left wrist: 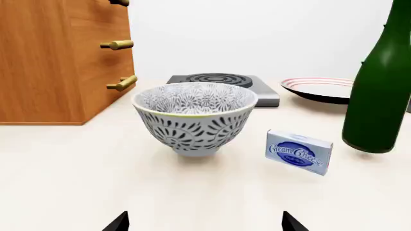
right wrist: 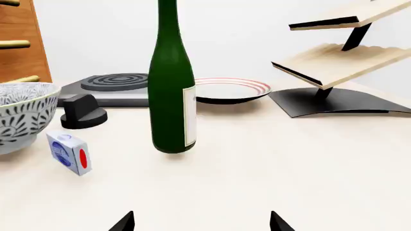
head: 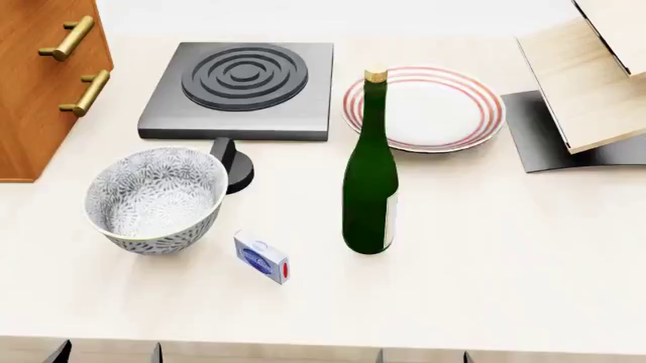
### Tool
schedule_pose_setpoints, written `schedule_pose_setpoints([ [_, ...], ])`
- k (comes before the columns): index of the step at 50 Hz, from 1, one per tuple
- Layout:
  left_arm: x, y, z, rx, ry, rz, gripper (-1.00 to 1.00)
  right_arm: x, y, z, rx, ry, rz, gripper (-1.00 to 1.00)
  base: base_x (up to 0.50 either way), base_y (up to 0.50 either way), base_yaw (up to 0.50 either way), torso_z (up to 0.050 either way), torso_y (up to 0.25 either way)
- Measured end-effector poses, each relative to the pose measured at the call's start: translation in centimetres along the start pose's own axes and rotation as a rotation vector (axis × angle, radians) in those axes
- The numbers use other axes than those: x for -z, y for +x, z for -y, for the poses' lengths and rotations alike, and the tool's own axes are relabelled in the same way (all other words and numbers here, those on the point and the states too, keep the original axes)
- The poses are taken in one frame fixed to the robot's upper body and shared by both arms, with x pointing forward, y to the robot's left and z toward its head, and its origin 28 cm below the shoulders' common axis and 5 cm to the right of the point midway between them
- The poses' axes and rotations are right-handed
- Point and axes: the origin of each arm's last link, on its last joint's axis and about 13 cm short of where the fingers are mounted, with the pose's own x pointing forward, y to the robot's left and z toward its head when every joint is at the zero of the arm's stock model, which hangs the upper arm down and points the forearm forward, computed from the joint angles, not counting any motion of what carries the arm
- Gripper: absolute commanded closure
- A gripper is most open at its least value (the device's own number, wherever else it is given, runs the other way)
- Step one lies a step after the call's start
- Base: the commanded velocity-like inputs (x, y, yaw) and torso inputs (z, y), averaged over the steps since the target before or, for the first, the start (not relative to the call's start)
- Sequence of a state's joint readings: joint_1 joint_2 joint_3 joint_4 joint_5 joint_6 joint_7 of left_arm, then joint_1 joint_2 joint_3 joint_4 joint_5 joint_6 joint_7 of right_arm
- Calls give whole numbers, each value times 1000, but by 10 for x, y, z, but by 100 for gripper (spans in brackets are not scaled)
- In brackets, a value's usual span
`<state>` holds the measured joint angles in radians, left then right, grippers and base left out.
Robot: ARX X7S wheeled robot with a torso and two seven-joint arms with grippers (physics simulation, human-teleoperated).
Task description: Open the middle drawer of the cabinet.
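The cabinet (left wrist: 45, 62) is a tall orange-brown wooden chest at the table's far left, also in the head view (head: 30, 113). Three brass bar handles stick out of its front. The middle drawer's handle (left wrist: 117, 44) is the second of them and also shows in the right wrist view (right wrist: 13, 44). The fronts look flush and shut. My left gripper (left wrist: 205, 224) is open and empty, low over the table in front of a patterned bowl. My right gripper (right wrist: 201, 224) is open and empty, in front of a green bottle. Both are far from the cabinet.
A patterned bowl (head: 156, 198), a cream cheese box (head: 262, 257) and a green bottle (head: 370, 174) stand on the near table. Behind them are a grey hotplate (head: 240, 83) with a black knob (head: 234, 168), a striped plate (head: 424, 107) and a pale wood rack (head: 591, 83).
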<state>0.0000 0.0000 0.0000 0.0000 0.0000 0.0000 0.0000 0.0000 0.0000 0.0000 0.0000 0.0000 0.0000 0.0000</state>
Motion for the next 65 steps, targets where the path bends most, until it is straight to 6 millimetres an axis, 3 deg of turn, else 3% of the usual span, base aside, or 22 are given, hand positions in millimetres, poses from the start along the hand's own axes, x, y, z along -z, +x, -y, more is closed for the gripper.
schedule_pose_setpoints([
  [14,-35,-12,0,0,25,94,-100,-30,-12,0,8,-30,88,-100,0,0,0,0,0],
  [41,-115,-60,1,-14,40,338,-100,-100,-54,0,20,-48,306,-100,0,0,0,0,0],
  [56,-130,-72,1,-24,29,397,-100,-120,-69,0,24,-51,367,-100,333,0,0,0,0],
  [65,-134,-76,1,-28,23,406,-100,-126,-74,-3,23,-81,381,-100,40,500,0,0,0],
])
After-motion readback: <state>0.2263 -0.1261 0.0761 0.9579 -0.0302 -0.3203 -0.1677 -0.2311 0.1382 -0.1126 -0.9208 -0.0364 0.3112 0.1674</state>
